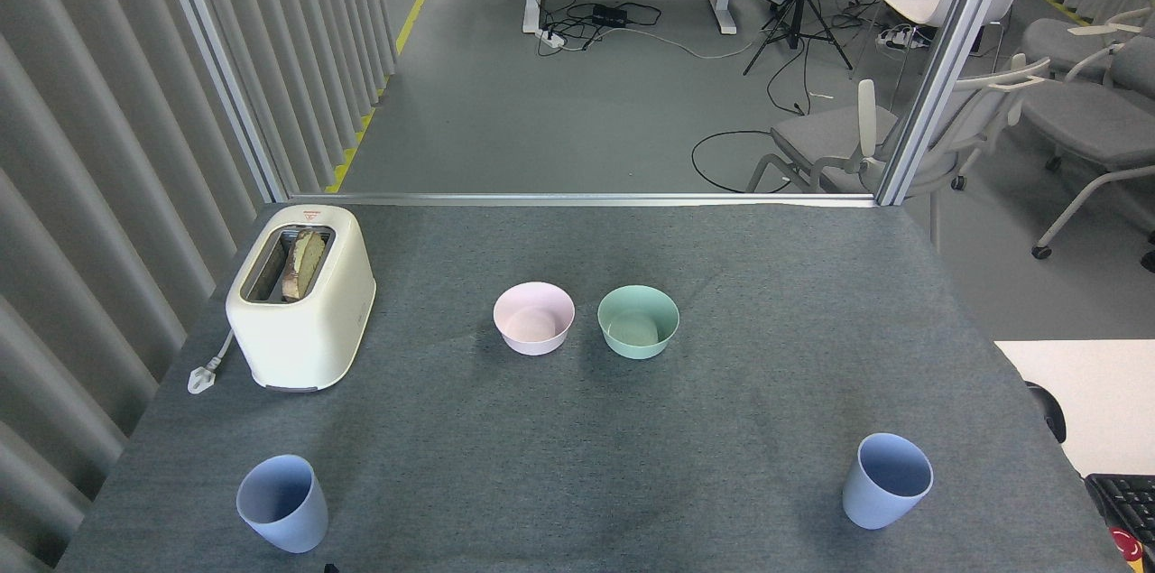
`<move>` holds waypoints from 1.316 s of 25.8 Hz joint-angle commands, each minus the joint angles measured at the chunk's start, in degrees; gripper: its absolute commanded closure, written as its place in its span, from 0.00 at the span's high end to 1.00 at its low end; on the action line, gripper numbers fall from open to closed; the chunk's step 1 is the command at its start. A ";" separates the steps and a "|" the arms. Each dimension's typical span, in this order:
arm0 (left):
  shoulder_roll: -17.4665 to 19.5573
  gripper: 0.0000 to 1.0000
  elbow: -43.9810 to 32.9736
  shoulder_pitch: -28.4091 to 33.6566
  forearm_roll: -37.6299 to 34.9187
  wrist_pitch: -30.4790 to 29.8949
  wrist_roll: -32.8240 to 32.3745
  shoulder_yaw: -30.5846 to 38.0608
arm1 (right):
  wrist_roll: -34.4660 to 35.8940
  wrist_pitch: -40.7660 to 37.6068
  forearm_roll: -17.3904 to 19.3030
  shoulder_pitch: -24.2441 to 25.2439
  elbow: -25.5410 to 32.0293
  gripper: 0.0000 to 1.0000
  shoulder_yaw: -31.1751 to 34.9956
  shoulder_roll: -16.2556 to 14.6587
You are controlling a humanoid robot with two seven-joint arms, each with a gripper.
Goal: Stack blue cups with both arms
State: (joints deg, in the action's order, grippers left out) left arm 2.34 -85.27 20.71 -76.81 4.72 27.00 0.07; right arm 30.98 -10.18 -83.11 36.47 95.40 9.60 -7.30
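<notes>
Grey table (pixel 577 429) is carrying both blue cups: left cup (pixel 281 503), right cup (pixel 886 481), upright, well apart. Probably light, slippery plastic; I'm planning mid-wall grips. Only the tip of the left pincer is showing.

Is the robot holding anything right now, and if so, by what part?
Nothing is held. Both pale blue plastic cups, left and right, stand upright and untouched on the grey table; only the tip of the left gripper is in view.
</notes>
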 commanded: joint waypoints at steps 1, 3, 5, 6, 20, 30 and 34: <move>-1.81 1.00 3.79 -3.49 0.25 3.54 0.07 -0.59 | 0.04 0.07 -0.04 0.00 -0.12 1.00 0.07 0.01; -1.90 1.00 5.20 -5.07 0.25 4.24 -0.01 -0.33 | 0.04 0.07 -0.04 0.09 -0.21 1.00 0.07 -0.08; -1.81 1.00 6.25 -6.48 0.25 4.94 -0.01 -0.07 | 0.13 0.07 -0.04 0.09 -0.48 1.00 0.07 -0.08; -1.55 1.00 6.87 -7.09 0.25 5.30 -0.01 -0.07 | 0.13 0.07 -0.04 0.27 -0.48 1.00 0.07 -0.08; -1.19 1.00 11.53 -11.31 0.25 7.05 -0.10 1.78 | 0.22 0.25 -0.04 0.97 -0.56 1.00 -0.02 0.01; -1.11 1.00 11.70 -12.54 -0.01 6.79 -0.10 1.78 | 0.30 0.42 -0.04 1.23 -0.74 1.00 -1.16 0.01; -1.11 1.00 12.32 -13.33 -0.01 6.70 -0.10 1.69 | 0.30 1.04 -0.04 1.23 -0.83 1.00 -1.34 0.01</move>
State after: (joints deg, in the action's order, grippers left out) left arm 1.22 -73.34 7.86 -76.80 11.50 26.88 1.78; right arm 31.31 -9.47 -83.14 37.71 94.61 8.42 -7.29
